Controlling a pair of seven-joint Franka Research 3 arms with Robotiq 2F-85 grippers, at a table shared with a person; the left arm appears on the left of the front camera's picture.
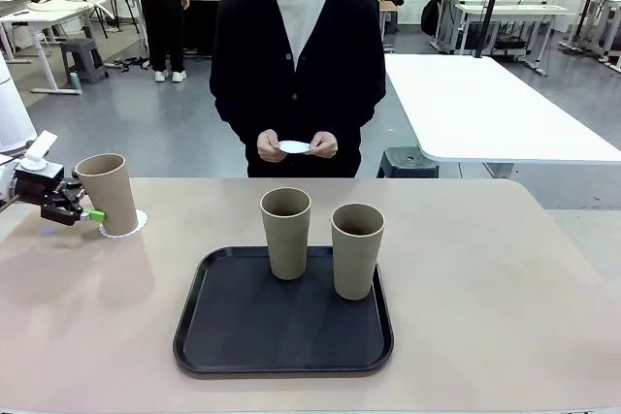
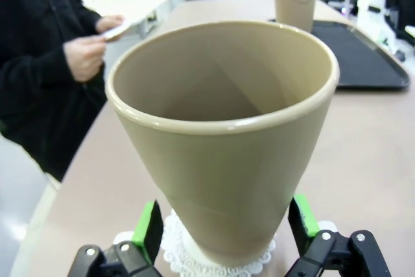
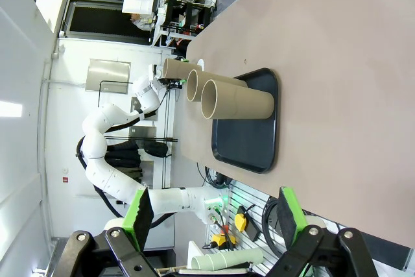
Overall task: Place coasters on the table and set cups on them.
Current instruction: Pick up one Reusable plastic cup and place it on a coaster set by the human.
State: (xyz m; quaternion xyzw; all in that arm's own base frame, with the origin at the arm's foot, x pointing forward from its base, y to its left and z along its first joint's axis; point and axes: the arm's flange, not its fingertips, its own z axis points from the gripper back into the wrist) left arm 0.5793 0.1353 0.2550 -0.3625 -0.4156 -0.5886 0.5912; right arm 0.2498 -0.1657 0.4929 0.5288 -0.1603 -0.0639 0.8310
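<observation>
At the far left of the table (image 1: 485, 269), a taupe cup (image 1: 109, 193) stands upright on a white scalloped coaster (image 1: 136, 225). My left gripper (image 1: 92, 212) is low beside it. In the left wrist view the green pads (image 2: 150, 228) stand on either side of the cup (image 2: 224, 141) with small gaps, open, and the coaster (image 2: 194, 261) shows under its base. Two more cups (image 1: 286, 232) (image 1: 357, 249) stand on the black tray (image 1: 223, 336). The person holds another coaster (image 1: 294, 146) in both hands. My right gripper (image 3: 211, 215) is open and holds nothing, off the table's right end.
The black tray sits at the table's middle front. The person stands at the far edge, hands close to the body. A white table (image 1: 505, 104) is behind on the right. Bare tabletop lies right of the tray and between the tray and the left cup.
</observation>
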